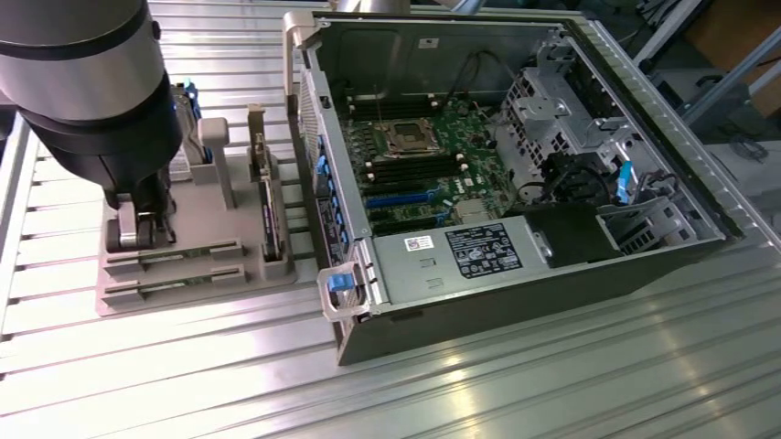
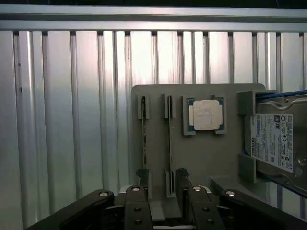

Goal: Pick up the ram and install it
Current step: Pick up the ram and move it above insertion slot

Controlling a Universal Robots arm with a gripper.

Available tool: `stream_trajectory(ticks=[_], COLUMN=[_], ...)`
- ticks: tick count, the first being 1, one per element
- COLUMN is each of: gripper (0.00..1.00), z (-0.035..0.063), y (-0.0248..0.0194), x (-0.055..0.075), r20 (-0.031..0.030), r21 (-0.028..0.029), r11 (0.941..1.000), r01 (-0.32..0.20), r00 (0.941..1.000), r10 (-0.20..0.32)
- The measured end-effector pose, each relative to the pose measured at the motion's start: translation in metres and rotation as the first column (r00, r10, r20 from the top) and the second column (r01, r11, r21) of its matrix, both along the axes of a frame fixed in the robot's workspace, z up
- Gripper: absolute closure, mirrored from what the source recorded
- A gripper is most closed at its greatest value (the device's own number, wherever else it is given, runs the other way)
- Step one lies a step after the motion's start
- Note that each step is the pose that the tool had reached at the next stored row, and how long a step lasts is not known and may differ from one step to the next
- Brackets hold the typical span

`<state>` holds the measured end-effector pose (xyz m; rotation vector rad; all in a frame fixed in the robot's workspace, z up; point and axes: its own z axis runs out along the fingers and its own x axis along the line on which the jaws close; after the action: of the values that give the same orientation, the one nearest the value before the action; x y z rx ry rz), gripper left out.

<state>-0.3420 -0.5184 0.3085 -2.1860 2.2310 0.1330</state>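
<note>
Two ram sticks stand on edge in slots of a grey holder (image 2: 206,158). In the wrist view they are thin green lines, one (image 2: 169,139) beside the other (image 2: 144,139). My gripper (image 2: 161,176) is open at their near end. One dark fingertip (image 2: 181,173) is just outside the first stick and the other sits over the line of the second. In the exterior view the gripper (image 1: 137,233) hangs low over the holder's left end, just behind the two sticks (image 1: 183,255) (image 1: 183,283). The open computer case (image 1: 513,293) shows its motherboard (image 1: 427,165).
On the holder also sit a square silver CPU (image 2: 206,115), a hard drive (image 2: 276,143) and an upright expansion card (image 1: 269,219). The case's wall (image 1: 311,137) stands close to the holder on the exterior view's right. Ribbed metal table (image 1: 550,384) lies all around.
</note>
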Motion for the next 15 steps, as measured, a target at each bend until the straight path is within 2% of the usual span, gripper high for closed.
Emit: stream_trajectory(ticks=[5, 12, 14, 15], gripper=[0.64, 0.64, 0.64, 0.64], z=[-0.0021, -0.0054, -0.0067, -0.0073], y=[0.0000, 0.0000, 0.0000, -0.0001], x=[0.0023, 0.0052, 0.0058, 0.0059], r20=[0.0000, -0.0002, -0.0005, -0.0010], r21=[-0.0059, -0.0081, -0.0126, -0.0167], r11=[0.9996, 0.9972, 0.9956, 0.9948], r01=[-0.028, -0.075, -0.093, -0.100], r00=[0.9996, 0.9972, 0.9957, 0.9949], r10=[0.028, 0.075, 0.093, 0.100])
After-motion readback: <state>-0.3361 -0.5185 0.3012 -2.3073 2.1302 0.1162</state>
